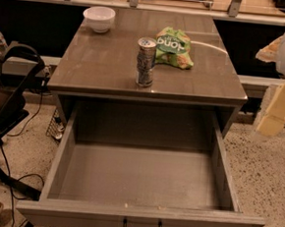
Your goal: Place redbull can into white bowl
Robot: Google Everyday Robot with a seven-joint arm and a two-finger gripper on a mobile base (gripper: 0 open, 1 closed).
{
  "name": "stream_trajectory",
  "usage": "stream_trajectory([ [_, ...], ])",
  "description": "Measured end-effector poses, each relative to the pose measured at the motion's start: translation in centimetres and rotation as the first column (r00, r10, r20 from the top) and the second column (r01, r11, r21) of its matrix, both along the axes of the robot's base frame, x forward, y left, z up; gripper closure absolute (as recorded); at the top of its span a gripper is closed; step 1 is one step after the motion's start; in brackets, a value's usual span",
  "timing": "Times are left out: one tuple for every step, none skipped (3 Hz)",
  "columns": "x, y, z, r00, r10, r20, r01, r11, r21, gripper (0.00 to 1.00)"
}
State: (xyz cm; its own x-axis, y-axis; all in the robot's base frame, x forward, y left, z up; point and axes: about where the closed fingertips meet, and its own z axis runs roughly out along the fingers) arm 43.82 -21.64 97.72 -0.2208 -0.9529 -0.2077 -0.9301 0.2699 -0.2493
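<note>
The redbull can (146, 62) stands upright near the front middle of a grey cabinet top (101, 68). A green snack bag (173, 48) lies just behind it to the right. The white bowl (99, 19) sits at the far left corner, well apart from the can. Below, a drawer (142, 174) is pulled out. The gripper (274, 113) hangs at the right edge, beyond the cabinet; it is fully open.

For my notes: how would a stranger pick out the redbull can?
On the cabinet top above the open drawer, the redbull can stands near the front edge; the claw hangs far right. Unlike the green bag behind it, it is tall metal.
</note>
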Motion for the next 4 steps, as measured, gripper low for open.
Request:
stream_trajectory([
  [0.0,0.0,0.0,1.0000,0.000,0.000,0.000,1.000,0.000,0.00],
  [1.5,0.2,0.1,0.9979,-0.062,0.019,0.060,0.992,0.107,0.00],
  [3.1,0.3,-0.2,0.9857,-0.154,0.067,0.128,0.946,0.299,0.00],
  [4.3,0.5,-2.0,0.9716,-0.213,0.104,0.139,0.868,0.476,0.00],
])
